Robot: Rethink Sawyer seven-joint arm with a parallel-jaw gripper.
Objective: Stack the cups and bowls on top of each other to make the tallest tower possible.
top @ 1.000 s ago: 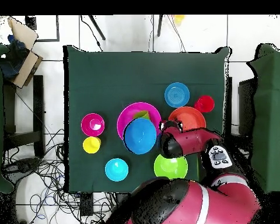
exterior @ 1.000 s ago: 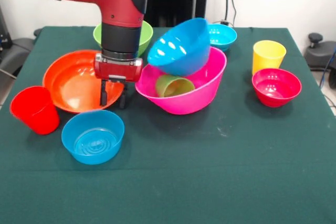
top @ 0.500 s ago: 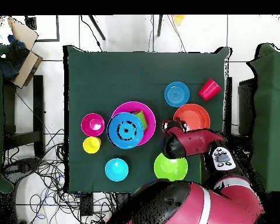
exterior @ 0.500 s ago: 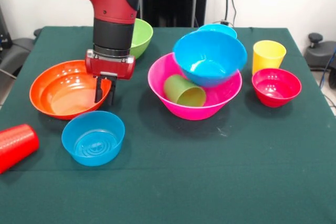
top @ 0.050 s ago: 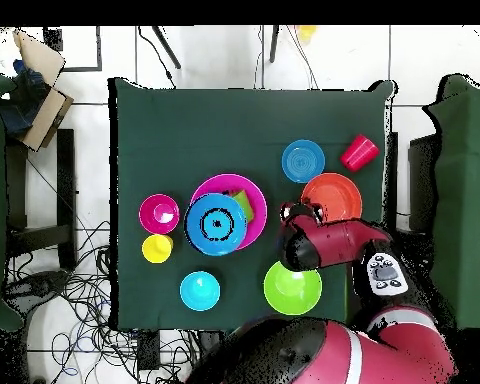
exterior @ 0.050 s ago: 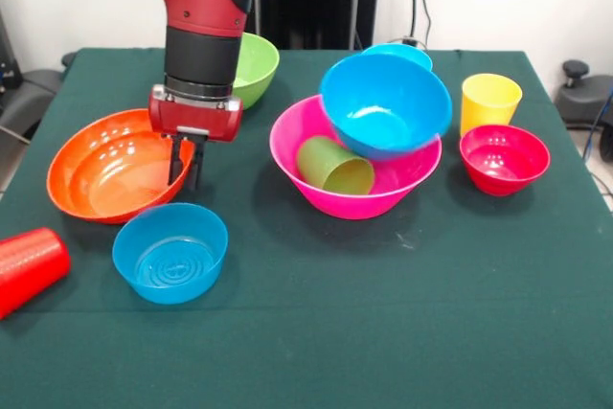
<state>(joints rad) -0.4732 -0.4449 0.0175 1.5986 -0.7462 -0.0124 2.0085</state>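
At the orange bowl's (exterior @ 0.050 s ago: 105, 171) rim, the hand (exterior @ 0.050 s ago: 186, 168) needs to lift it onto the tower (exterior @ 0.050 s ago: 356, 155) next.

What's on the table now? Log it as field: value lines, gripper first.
gripper: over the orange bowl, at its rim; open or shut unclear
pink bowl: holds the green cup on its side and the tilted large blue bowl
red cup: lying on its side at the table edge
yellow cup: upright beside the magenta-red bowl
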